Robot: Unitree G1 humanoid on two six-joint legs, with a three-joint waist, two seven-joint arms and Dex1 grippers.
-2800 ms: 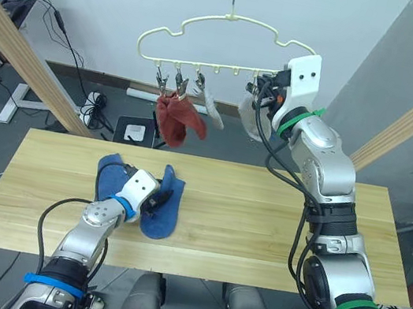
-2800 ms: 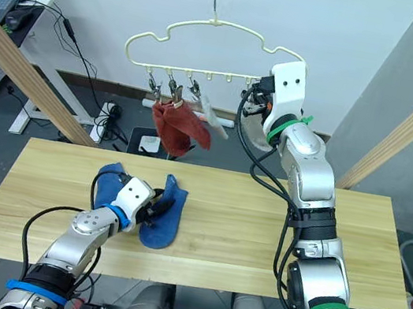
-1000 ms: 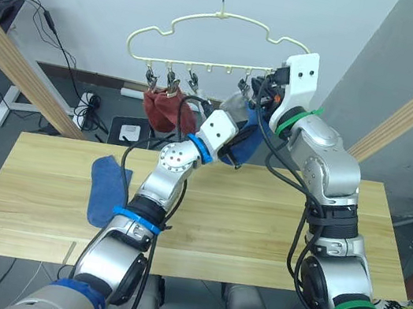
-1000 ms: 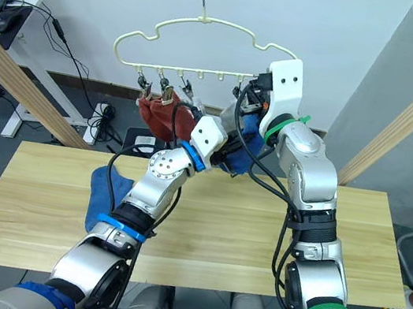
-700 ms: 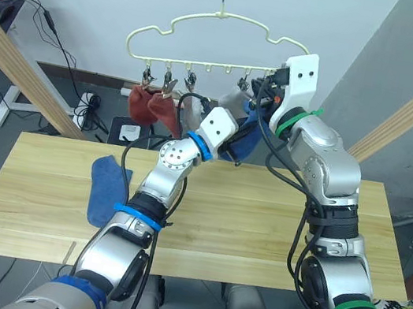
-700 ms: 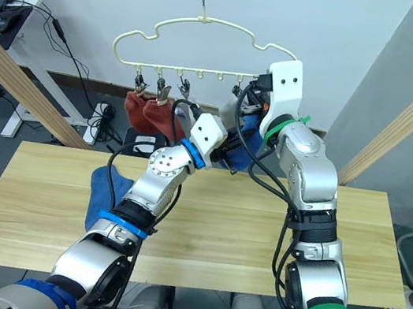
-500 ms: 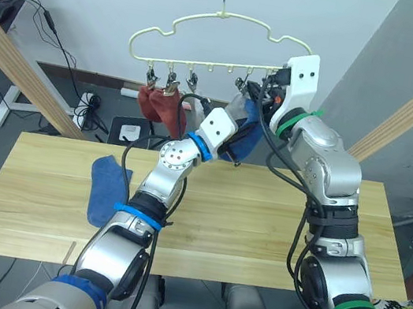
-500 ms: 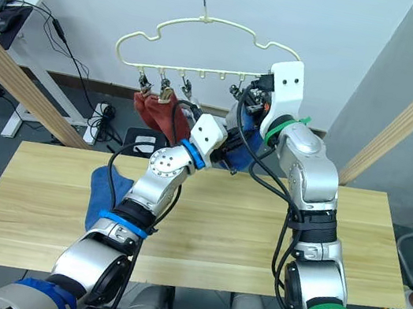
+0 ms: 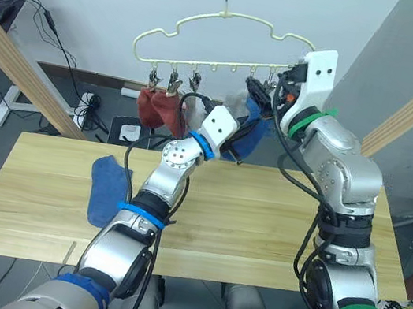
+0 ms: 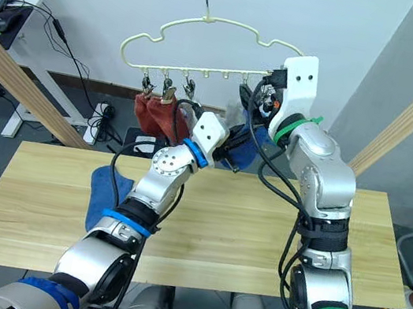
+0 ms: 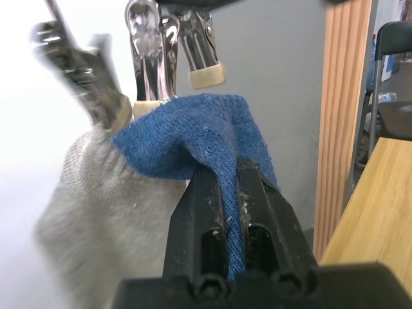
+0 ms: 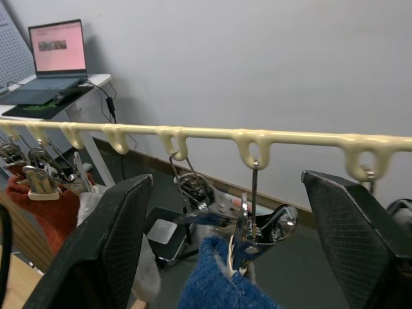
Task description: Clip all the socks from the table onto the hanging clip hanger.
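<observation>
Sock edge up against clip, that is the whole contest here; the left gripper (image 11: 225, 193) has its two black fingers pressed together on a fold of the blue sock (image 11: 193, 138), and the fold rises straight off the fingertips toward the silver clips (image 11: 158, 45) directly above, just touching their cream tips; the sock's long axis hangs down along the fingers, not across them; in the centre of the head view that sock (image 10: 247, 142) dangles under the right end of the clip hanger (image 9: 218, 41); the right gripper (image 12: 238, 212) sits with fingers spread wide below the hanger's rail, the clip (image 12: 257, 235) between them and the blue knit just below it, so the right arm looks the nearer one to work the clip; whether the clip already bites the sock I cannot tell; on the hanger, two rust red socks (image 9: 158, 110) hang at the left clips, grey socks (image 11: 90, 212) beside the blue; lower left of the frame, a second blue sock (image 9: 107, 189) lies flat on the table (image 9: 257, 228).
</observation>
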